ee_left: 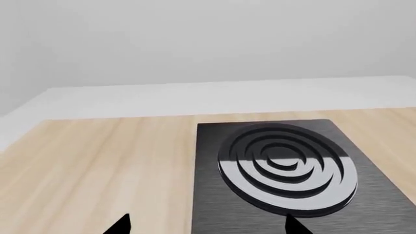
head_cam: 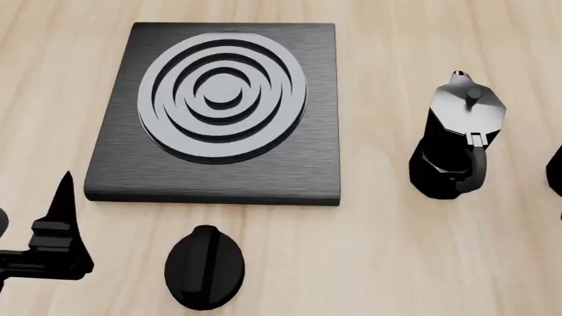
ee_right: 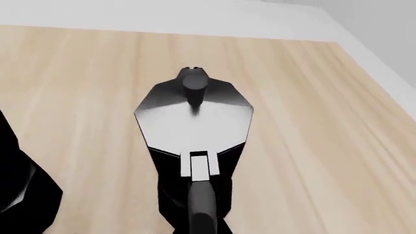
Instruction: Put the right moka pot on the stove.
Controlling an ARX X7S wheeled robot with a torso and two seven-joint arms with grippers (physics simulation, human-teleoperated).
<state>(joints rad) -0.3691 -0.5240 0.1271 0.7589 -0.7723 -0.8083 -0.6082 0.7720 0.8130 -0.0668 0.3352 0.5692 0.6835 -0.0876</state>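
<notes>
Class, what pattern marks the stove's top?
Concentric silver-grey rings on the dark-grey stove, clearest in the head view.

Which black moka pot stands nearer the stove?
The fully visible black faceted moka pot, beside the dark-grey stove slab; the other pot is cut off at the view's right border.

The flat square dark-grey brushed-metal stove (head_cam: 230,168) lies on the light wooden table (head_cam: 386,250). The black oval knob (head_cam: 204,267) sits just before it. The black faceted moka pot (head_cam: 457,141) stands upright to its right, apart.
</notes>
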